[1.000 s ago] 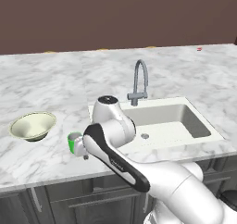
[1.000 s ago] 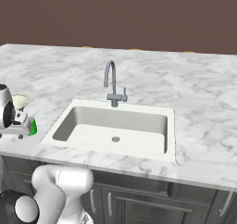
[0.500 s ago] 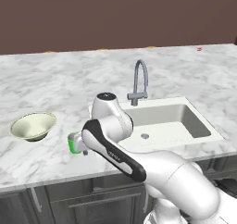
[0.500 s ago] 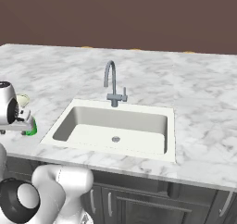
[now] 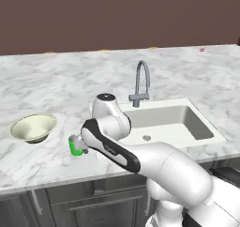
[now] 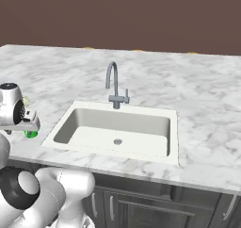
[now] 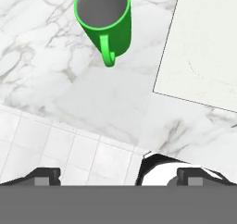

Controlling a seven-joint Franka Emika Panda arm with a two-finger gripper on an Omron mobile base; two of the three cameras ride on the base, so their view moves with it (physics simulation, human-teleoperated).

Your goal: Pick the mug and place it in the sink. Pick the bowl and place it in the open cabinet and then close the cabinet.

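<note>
The bright green mug [image 5: 73, 145] stands upright on the marble counter [image 5: 56, 90] near its front edge, left of the sink [image 5: 206, 138]. In the hand view the mug [image 7: 104, 19] lies ahead of my open gripper [image 7: 118, 176], its handle turned toward the fingers [image 7: 44, 174]; nothing sits between them. My gripper [image 5: 82, 147] hovers just short of the mug, as the right base view also shows: gripper [image 6: 29, 127], mug [image 6: 31, 134]. The cream bowl [image 5: 33, 127] rests further left. The open cabinet is out of view.
A grey gooseneck faucet [image 5: 140, 83] rises behind the sink basin [image 6: 61, 128]. The sink's white rim [image 7: 208, 42] runs close beside the mug. The counter's front edge and floor tiles [image 7: 60, 144] lie right below the hand. Low cabinet doors [image 6: 141, 206] sit under the counter.
The arm has shifted slightly, still short of the mug. Mug and bowl stay where they were, and the jaws remain open.
</note>
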